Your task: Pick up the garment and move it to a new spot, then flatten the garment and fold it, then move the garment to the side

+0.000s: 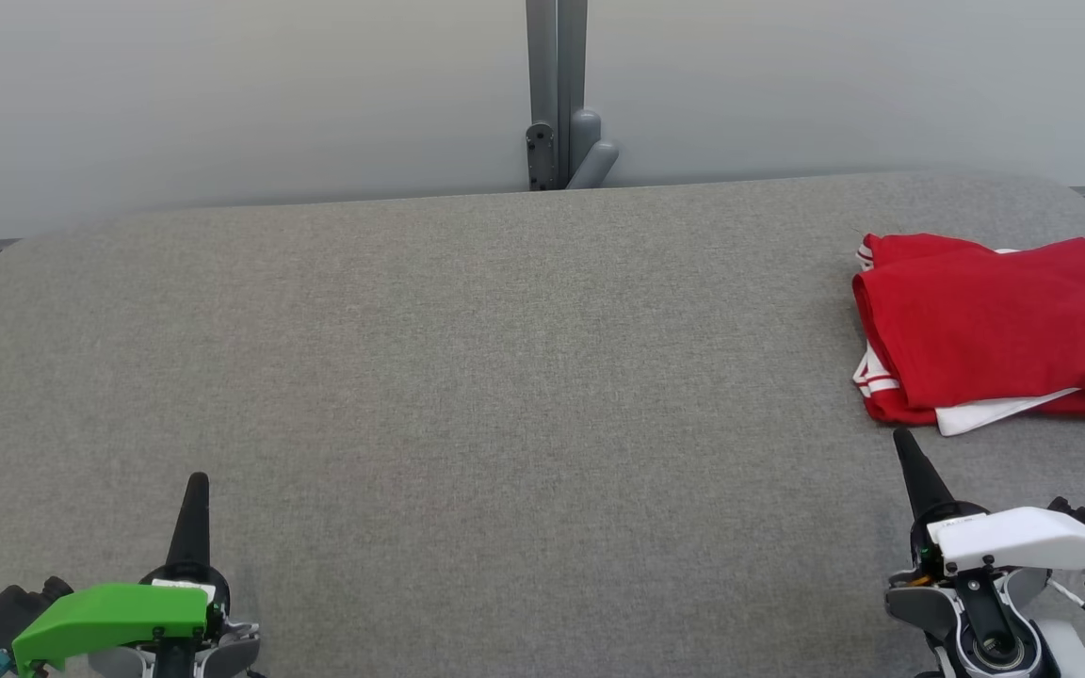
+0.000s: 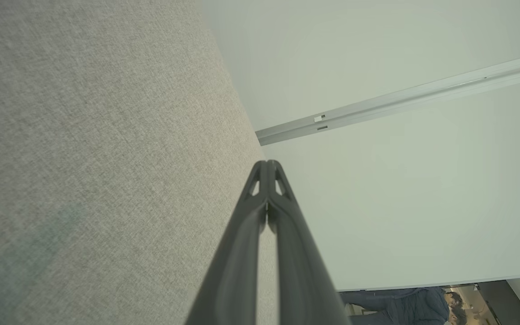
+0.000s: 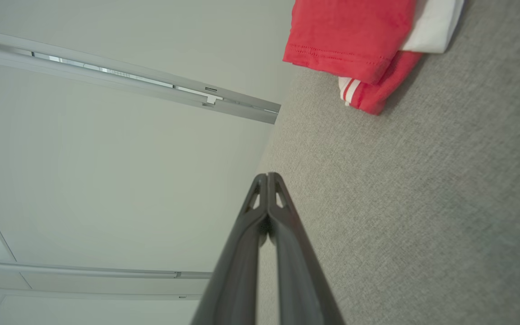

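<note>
The garment (image 1: 999, 325) is red with white trim and lies folded in a compact stack at the far right of the grey fabric table (image 1: 505, 377). In the right wrist view the garment (image 3: 350, 40) sits at the top, with striped cuffs showing. My right gripper (image 1: 902, 441) is shut and empty, its tip a little in front of the garment's near edge, not touching it. My left gripper (image 1: 196, 482) is shut and empty at the lower left, far from the garment. Both wrist views show the fingers pressed together: left gripper (image 2: 267, 163), right gripper (image 3: 267, 176).
A pale wall runs behind the table, with a grey metal post (image 1: 557, 94) at its middle. The table's far corners are rounded. A person (image 2: 404, 304) shows in dark clothes at the bottom right of the left wrist view, beyond the wall panel.
</note>
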